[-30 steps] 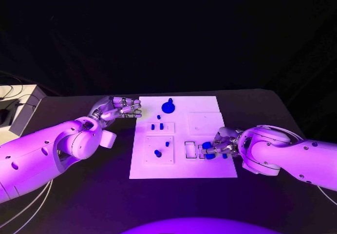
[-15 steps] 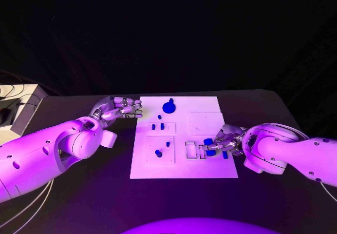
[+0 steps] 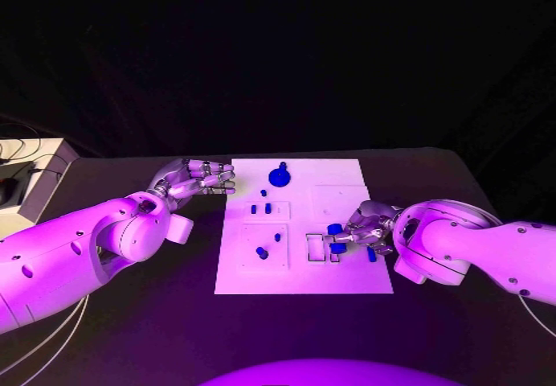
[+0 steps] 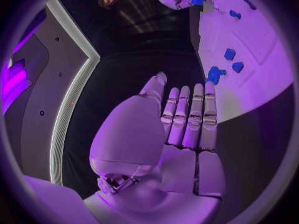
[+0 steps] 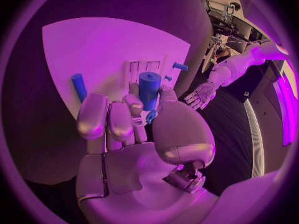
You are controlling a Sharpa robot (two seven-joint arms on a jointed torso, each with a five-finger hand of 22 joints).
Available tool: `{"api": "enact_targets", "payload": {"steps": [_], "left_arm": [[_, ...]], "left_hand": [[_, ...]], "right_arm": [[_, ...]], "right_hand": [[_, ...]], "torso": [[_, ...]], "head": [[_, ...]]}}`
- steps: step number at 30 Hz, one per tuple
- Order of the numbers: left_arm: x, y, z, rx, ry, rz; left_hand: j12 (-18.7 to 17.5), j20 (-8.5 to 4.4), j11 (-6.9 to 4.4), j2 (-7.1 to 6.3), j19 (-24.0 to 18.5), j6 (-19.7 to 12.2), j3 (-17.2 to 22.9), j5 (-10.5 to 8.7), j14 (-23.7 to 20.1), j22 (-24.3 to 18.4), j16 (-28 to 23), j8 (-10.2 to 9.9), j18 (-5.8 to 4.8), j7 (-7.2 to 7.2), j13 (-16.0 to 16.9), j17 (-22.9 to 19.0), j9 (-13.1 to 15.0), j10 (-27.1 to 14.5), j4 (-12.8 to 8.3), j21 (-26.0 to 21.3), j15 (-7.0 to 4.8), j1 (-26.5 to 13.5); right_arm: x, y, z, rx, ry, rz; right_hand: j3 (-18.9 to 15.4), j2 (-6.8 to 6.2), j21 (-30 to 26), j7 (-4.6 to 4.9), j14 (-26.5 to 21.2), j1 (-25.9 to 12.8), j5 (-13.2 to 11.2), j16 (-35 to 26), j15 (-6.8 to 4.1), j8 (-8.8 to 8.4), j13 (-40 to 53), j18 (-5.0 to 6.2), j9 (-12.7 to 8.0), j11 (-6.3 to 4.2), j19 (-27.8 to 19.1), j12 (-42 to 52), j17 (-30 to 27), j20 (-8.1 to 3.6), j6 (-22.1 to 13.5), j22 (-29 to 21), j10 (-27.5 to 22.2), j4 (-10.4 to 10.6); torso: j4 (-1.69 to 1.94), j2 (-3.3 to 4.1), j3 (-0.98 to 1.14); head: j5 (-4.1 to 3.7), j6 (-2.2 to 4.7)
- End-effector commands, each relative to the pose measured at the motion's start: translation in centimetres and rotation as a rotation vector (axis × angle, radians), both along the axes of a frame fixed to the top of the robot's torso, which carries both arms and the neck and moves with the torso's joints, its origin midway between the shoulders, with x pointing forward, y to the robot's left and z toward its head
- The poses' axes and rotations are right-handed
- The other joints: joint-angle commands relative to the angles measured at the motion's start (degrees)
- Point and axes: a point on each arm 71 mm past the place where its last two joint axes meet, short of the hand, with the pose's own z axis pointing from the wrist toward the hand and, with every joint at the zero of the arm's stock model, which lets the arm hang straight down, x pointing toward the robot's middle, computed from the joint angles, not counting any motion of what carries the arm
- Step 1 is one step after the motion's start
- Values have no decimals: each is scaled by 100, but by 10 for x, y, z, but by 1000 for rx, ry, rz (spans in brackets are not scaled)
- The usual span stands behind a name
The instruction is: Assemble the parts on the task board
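The white task board (image 3: 348, 277) lies mid-table with several blue parts on it. My right hand (image 3: 361, 227) hovers over the board's near right area and pinches a blue cylinder (image 5: 149, 88) between thumb and fingers; the cylinder (image 3: 336, 232) stands above the slots (image 3: 314, 247). Another blue peg (image 3: 371, 254) lies on the board by that hand, the same peg (image 5: 79, 86) beside the fingers. My left hand (image 3: 194, 178) hovers at the board's far left edge, fingers straight and together, holding nothing (image 4: 187, 117). A large blue knob (image 3: 280, 175) sits at the board's far middle.
Two small blue pegs (image 3: 261, 208) stand in a square plate, and two more blue pieces (image 3: 262, 252) sit on the small plate behind it. A pale box (image 3: 26, 173) with cables stands at the table's far left. Dark tabletop surrounds the board.
My right hand has shifted left and slightly farther over the board with the blue cylinder, uncovering the peg lying beside it. The left hand has stayed still.
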Motion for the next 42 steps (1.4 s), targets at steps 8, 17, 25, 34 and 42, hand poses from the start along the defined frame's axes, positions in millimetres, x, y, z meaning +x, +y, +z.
{"api": "enact_targets", "payload": {"steps": [8, 17, 25, 34, 42], "left_arm": [[-1, -3, 1, -12, 1, -17], [-1, -3, 1, -12, 2, -18], [-2, -2, 1, -10, 3, -17], [-2, -1, 1, -10, 3, -18], [-2, -1, 1, -9, 4, -17]], "left_hand": [[-20, 44, -6, 38, 5, -39, 16, 21, -34, -13, 39, -20, 29, 5, -5, -3, -1, -40, 54, 0, 8, 38], [-20, 44, -8, 37, 4, -31, 21, 23, -36, -16, 40, -18, 29, -1, -5, -4, -1, -38, 58, 0, 8, 38], [-20, 44, -6, 31, 6, -36, 21, 21, -37, -19, 42, -20, 29, 3, -5, -4, -1, -38, 65, 2, 8, 33], [-20, 44, -7, 30, 4, -38, 22, 20, -38, -22, 43, -20, 28, 4, -5, -4, -1, -40, 68, 2, 10, 34], [-20, 44, -7, 30, 4, -38, 22, 20, -38, -22, 43, -20, 28, 4, -5, -4, -1, -40, 68, 2, 10, 34]], "right_arm": [[6, 18, -6, -11, -22, 31], [5, 28, -12, -19, -13, 57], [3, 30, -15, -42, -17, 82], [4, 31, -17, -47, -19, 83], [6, 32, -18, -49, -22, 83]], "right_hand": [[106, 174, 28, -25, 0, 99, 9, -15, -55, -11, -22, -110, -20, -44, 337, -56, -4, -31, 3, 785, -9, -129], [96, 167, 23, -21, -2, 94, -11, -24, -52, -29, -33, -109, -38, -41, 335, -76, -8, -29, 11, 784, -13, -117], [97, 177, 23, -24, -2, 102, -59, -31, -54, -36, -35, -109, -48, -43, 334, -83, -12, -29, 24, 784, -9, -118], [97, 177, 23, -24, -2, 102, -59, -31, -54, -36, -35, -109, -48, -43, 334, -83, -12, -29, 24, 784, -9, -118], [92, 178, 25, -22, 1, 100, -72, -31, -53, -44, -39, -110, -54, -41, 335, -96, -5, -29, 26, 784, -12, -121]], "torso": [[-8, 5, -1], [-1, 5, 1], [0, 4, 5], [-5, 6, 1], [6, 8, -3]], "head": [[9, -1], [13, -6], [30, -7], [57, 12], [57, -8]]}}
